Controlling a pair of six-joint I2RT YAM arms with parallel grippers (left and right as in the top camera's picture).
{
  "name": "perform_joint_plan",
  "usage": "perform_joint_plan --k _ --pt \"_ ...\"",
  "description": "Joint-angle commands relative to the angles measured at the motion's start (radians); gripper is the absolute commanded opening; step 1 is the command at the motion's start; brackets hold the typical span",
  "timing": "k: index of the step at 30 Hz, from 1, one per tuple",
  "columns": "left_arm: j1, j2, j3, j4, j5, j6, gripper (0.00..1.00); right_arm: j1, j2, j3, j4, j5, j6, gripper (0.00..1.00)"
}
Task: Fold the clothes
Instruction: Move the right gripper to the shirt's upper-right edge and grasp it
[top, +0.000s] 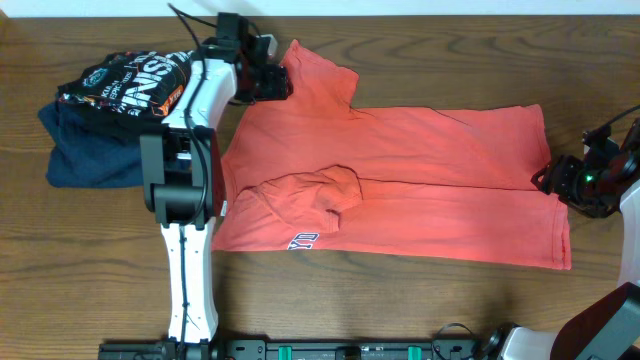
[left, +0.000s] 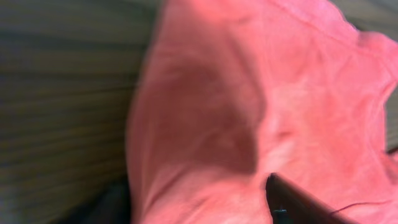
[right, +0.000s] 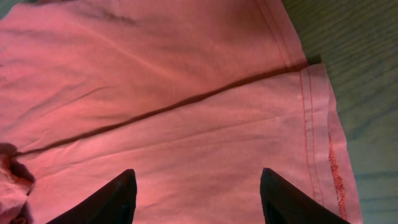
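The clothes (top: 430, 170), a coral-red T-shirt, lie spread across the table, with one sleeve bunched at the lower left and a bit of lettering showing by the front edge. My left gripper (top: 272, 82) is at the shirt's upper left corner by the sleeve. The left wrist view is blurred: red cloth (left: 249, 93) fills it and one dark finger (left: 292, 199) lies against the fabric, so its grip is unclear. At the shirt's right hem, my right gripper (top: 548, 180) hangs open, fingertips (right: 124, 186) wide apart over the cloth (right: 155, 74).
A black printed shirt (top: 125, 82) lies on a navy folded garment (top: 85, 150) at the far left. The left arm (top: 185, 180) stretches along the shirt's left edge. Bare wooden table (top: 400, 310) shows in front.
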Motion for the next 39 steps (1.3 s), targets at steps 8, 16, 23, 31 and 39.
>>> perform_joint_plan --k 8,16,23,31,39 --pt "-0.015 0.047 0.004 -0.088 -0.158 -0.001 0.19 0.01 -0.01 0.018 0.028 0.028 -0.018 0.65" --pt "-0.011 0.046 0.005 -0.116 -0.159 -0.066 0.12 0.01 0.053 0.018 0.142 0.036 -0.011 0.64" --pt "-0.011 0.046 0.005 -0.116 -0.153 -0.085 0.33 0.046 0.193 0.018 0.429 0.007 0.014 0.65" --pt "-0.012 0.046 0.005 -0.117 -0.153 -0.085 0.42 0.141 0.409 0.018 0.874 0.0 0.09 0.67" --pt "-0.012 0.046 0.005 -0.117 -0.153 -0.085 0.43 0.166 0.618 0.018 1.186 0.001 0.154 0.68"
